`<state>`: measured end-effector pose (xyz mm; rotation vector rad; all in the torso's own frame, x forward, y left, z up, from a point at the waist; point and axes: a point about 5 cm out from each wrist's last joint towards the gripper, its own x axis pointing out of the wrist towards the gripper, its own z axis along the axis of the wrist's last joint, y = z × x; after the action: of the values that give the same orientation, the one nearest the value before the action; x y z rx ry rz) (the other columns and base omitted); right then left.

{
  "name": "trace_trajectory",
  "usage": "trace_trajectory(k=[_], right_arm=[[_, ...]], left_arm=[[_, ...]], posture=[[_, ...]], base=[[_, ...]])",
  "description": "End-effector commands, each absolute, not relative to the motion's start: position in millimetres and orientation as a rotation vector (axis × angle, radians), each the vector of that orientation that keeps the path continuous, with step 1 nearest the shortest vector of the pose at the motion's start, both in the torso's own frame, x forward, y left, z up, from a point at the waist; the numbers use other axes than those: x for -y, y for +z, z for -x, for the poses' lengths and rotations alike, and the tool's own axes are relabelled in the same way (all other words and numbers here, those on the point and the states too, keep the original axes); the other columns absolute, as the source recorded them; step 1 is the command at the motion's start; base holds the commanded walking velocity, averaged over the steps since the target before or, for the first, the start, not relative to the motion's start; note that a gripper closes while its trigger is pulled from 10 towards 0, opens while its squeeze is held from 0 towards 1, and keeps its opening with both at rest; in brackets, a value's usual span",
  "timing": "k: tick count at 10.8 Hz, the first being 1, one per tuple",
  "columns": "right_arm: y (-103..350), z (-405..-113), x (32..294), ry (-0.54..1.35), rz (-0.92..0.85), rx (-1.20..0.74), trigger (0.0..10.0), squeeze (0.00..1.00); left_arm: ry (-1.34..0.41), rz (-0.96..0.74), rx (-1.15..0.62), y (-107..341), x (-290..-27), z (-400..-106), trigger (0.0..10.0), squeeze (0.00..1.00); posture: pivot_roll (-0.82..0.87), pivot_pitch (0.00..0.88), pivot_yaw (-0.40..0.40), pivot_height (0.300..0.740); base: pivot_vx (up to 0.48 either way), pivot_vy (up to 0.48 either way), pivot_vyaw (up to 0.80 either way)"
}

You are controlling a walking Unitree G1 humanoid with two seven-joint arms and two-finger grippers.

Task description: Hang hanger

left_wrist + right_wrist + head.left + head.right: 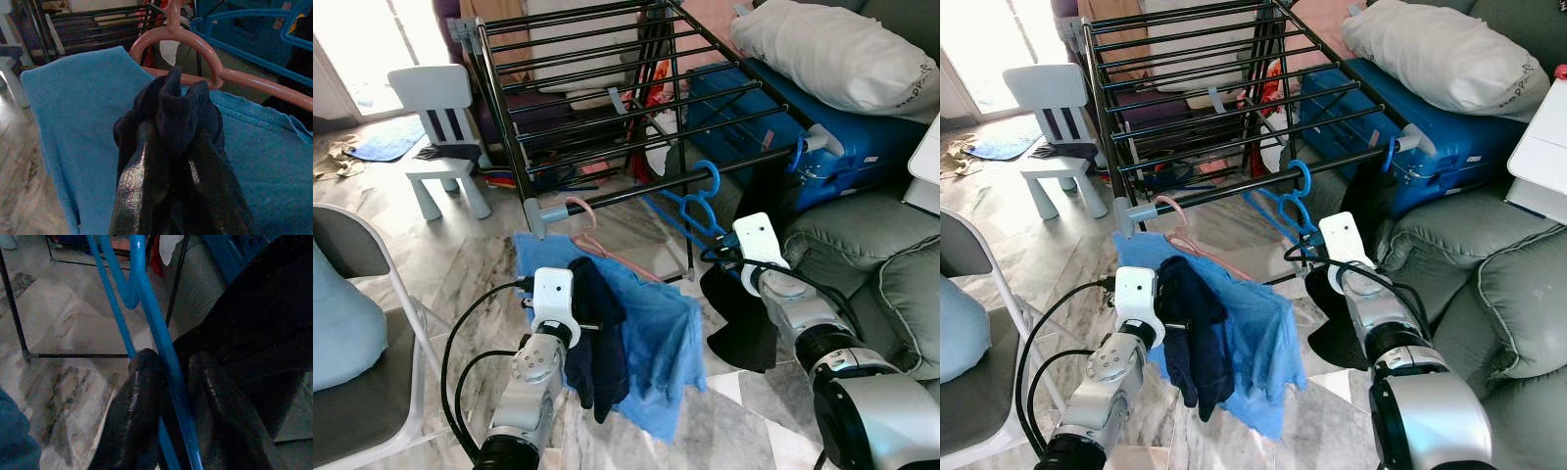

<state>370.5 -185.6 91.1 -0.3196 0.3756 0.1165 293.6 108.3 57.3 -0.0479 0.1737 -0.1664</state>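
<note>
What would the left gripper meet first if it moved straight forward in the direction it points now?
Probably the pink hanger just ahead of the left gripper, which is shut on a dark navy garment. Beyond it stands the black drying rack. Depth is uncertain.

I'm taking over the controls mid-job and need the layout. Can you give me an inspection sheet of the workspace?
Surface: marble floor; black drying rack stands on it.
Job's things: pink hanger carrying a blue towel, hook beside the rack's front bar; blue hanger hooked on that bar.
Clutter: dark cloth draped over the towel; black garment below the blue hanger.
Grippers: left gripper shut on the dark cloth at the pink hanger; right gripper shut on the blue hanger.
Cables: black loops along the left arm.
Surroundings: white child's chair, blue suitcase, pillow, grey sofa.
</note>
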Motion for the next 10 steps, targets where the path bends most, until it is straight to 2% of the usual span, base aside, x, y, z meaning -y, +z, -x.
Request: trace_trajectory(k=[1, 9, 10], right_arm=[[94.2, -372.5, 186.8, 0.12, 0.312, -0.378, 1.5, 0.0], [85.7, -367.6, 187.1, 0.126, 0.299, -0.404, 1.6, 0.0], [84.7, -367.1, 184.2, 0.14, 0.288, -0.398, 2.2, 0.0]], left_arm=[[-0.167, 0.042, -0.147, 63.7, -106.9, -298.4, 10.0, 0.0], [-0.178, 0.038, -0.15, 63.1, -105.4, -297.6, 10.0, 0.0], [-0.18, 0.037, -0.151, 62.9, -105.3, -297.4, 10.0, 0.0]], posture=[[-0.11, 0.0, 0.021, 0.74], [-0.11, 0.0, 0.029, 0.74], [-0.12, 0.0, 0.031, 0.74]], base=[[0.0, 0.0, 0.0], [0.0, 0.0, 0.0], [0.0, 0.0, 0.0]])
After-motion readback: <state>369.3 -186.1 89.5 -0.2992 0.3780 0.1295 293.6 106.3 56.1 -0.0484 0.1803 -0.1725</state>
